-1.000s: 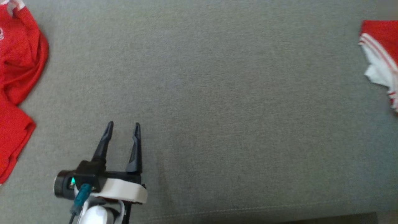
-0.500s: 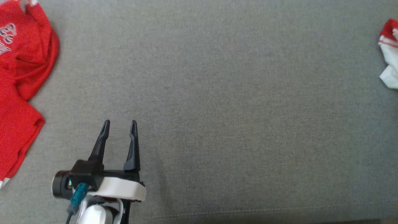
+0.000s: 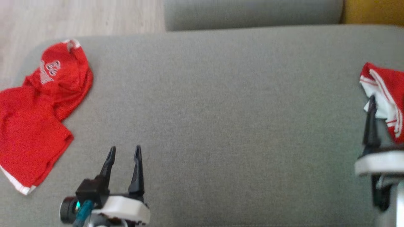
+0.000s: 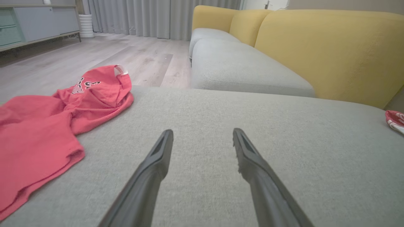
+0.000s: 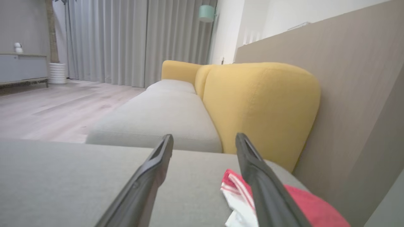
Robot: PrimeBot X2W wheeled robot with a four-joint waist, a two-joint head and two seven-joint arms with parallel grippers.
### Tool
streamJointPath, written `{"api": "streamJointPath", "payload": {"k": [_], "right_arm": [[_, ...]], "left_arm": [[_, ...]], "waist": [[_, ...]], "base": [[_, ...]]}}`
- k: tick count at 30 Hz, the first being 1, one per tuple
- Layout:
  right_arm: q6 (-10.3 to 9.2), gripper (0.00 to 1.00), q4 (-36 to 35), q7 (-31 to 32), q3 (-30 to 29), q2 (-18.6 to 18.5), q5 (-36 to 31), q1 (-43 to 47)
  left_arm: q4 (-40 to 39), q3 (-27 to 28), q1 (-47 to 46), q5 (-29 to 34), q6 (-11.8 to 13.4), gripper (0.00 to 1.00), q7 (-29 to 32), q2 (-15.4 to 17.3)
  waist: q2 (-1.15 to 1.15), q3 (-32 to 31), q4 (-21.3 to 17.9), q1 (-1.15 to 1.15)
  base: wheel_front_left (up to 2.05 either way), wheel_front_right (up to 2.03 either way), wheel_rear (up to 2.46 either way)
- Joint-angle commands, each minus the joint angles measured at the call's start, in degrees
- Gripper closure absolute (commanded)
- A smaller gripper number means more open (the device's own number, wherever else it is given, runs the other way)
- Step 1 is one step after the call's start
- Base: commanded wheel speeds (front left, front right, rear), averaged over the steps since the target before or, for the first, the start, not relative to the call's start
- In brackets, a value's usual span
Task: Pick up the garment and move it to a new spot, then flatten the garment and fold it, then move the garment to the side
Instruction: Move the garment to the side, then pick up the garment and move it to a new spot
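Far left on grey cushion (image 3: pixel 221 104): crumpled red jersey (image 3: pixel 38 116), white lettering, white hem. Right of it, left gripper (image 3: pixel 125 148), jaws apart, empty, well above the cushion, well apart from jersey. Far right edge: right gripper (image 5: pixel 204 137), jaws apart, nothing clamped, well above bunched red-and-white garment (image 3: pixel 388 82) near yellow backrest (image 5: pixel 258 104); no contact with fabric.
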Motion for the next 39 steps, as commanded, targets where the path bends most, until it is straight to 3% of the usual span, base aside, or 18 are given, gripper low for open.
{"api": "streamJointPath", "payload": {"k": [1,6,13,21,32,39], "right_arm": [[0.43,0.0,-3.64,-0.03,2.1,0.07,0.97,1.12],[0.43,0.0,-5.96,-0.98,5.46,2.25,2.58,10.88],[0.43,0.0,-2.09,-2.41,9.08,2.81,6.75,18.02],[0.43,0.0,-2.07,-2.47,9.85,2.83,10.58,19.67],[0.43,0.0,-2.08,-2.47,10.2,2.83,10.04,19.79],[0.43,0.0,-2.22,-2.47,10.27,2.84,10.65,20.94]], "left_arm": [[-1.13,2.65,-0.75,0.14,0.42,0.0,-0.7,-0.15],[1.36,3.61,1.23,0.57,-0.26,0.0,-0.7,-0.15],[3.84,4.5,1.65,0.75,-1.14,0.0,-0.7,-0.16],[5.18,3.3,1.59,-0.09,-2.84,0.0,-0.7,-0.16],[5.6,2.89,1.36,-0.13,-3.0,0.0,-0.7,-0.16],[5.43,2.15,0.48,-0.46,-3.03,0.0,-0.7,-0.16]], "waist": [[0.0,-2.91,0.34,0.0],[0.0,-5.19,0.69,0.0],[0.0,-5.91,1.85,0.0],[0.0,-5.94,2.67,0.0],[0.0,-6.46,3.38,0.0],[0.0,-7.03,8.4,0.0]], "base": [[0.0,0.0,0.0],[0.0,0.0,0.0],[0.0,0.0,0.0],[0.0,0.0,0.0],[0.0,0.0,0.0],[0.0,0.0,0.0]]}}
